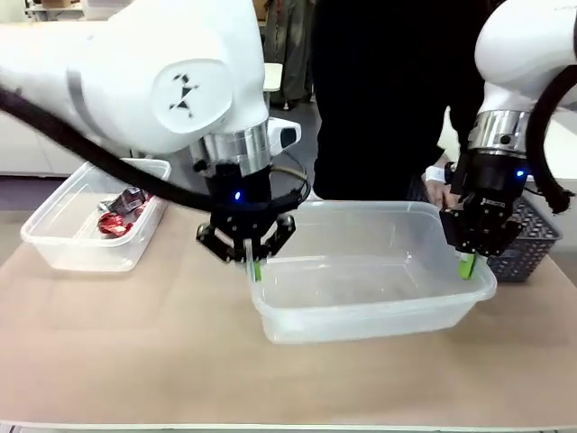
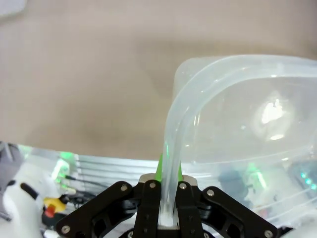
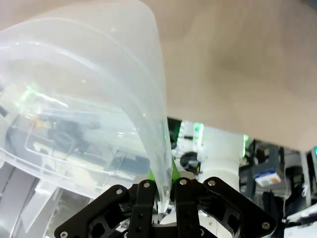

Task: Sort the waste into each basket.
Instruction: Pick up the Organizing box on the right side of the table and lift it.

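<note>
Clear basket (image 1: 361,316) runs lengthwise between left jaws and right jaws, each clamped on one end rim.

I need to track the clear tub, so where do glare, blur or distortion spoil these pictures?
Front view: even light, tub sharp, soft shadow on the table. Left wrist view: white glare patch on the tub wall, rim crisp. Right wrist view: the wall warps the room behind it.

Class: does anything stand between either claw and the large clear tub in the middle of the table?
Nothing visible does. The left claw is shut on the left rim of the large tub, and the right claw is shut on its right rim, each pinching the plastic directly.
</note>
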Controlling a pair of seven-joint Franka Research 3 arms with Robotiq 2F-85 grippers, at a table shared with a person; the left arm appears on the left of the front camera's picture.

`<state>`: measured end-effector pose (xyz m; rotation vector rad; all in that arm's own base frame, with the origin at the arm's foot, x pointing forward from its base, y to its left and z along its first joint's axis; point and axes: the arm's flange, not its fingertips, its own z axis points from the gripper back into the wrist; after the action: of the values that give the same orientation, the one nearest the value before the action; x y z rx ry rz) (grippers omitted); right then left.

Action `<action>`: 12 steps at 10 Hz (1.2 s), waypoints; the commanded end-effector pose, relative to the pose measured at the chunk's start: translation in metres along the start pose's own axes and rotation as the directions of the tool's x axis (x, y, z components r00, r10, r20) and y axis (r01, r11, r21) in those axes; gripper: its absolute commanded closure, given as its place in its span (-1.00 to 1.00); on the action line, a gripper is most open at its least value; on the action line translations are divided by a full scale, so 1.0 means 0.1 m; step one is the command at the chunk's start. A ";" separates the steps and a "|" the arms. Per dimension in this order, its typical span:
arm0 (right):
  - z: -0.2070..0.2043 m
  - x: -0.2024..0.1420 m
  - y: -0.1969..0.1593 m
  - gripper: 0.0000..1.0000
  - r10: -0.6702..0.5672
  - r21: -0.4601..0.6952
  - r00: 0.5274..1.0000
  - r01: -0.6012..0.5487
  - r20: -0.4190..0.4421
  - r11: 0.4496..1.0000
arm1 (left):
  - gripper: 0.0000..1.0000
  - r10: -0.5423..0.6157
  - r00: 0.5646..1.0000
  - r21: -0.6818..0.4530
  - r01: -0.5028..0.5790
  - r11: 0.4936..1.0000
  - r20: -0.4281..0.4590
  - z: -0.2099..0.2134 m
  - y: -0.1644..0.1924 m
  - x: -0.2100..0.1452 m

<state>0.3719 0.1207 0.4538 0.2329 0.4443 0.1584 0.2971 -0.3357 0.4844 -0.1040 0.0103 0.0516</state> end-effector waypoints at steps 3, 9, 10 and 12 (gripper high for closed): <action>0.18 0.46 0.42 0.88 0.119 0.075 0.989 -0.126 0.091 0.989 | 0.92 -0.090 0.996 0.045 0.089 0.995 0.014 0.01 0.20 0.90; 0.11 0.74 0.33 0.88 0.034 0.067 0.995 -0.041 0.094 0.997 | 0.92 -0.085 0.996 0.026 0.085 0.996 0.000 0.00 0.44 1.18; 0.11 0.74 0.33 0.88 0.034 0.067 0.995 -0.041 0.094 0.997 | 0.92 -0.085 0.996 0.026 0.085 0.996 0.000 0.00 0.44 1.18; 0.11 0.74 0.33 0.88 0.034 0.067 0.995 -0.041 0.094 0.997 | 0.92 -0.085 0.996 0.026 0.085 0.996 0.000 0.00 0.44 1.18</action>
<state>0.4429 0.1637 0.4369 0.3060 0.3619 0.1605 0.4125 -0.2862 0.4777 -0.0791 0.0078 -0.0332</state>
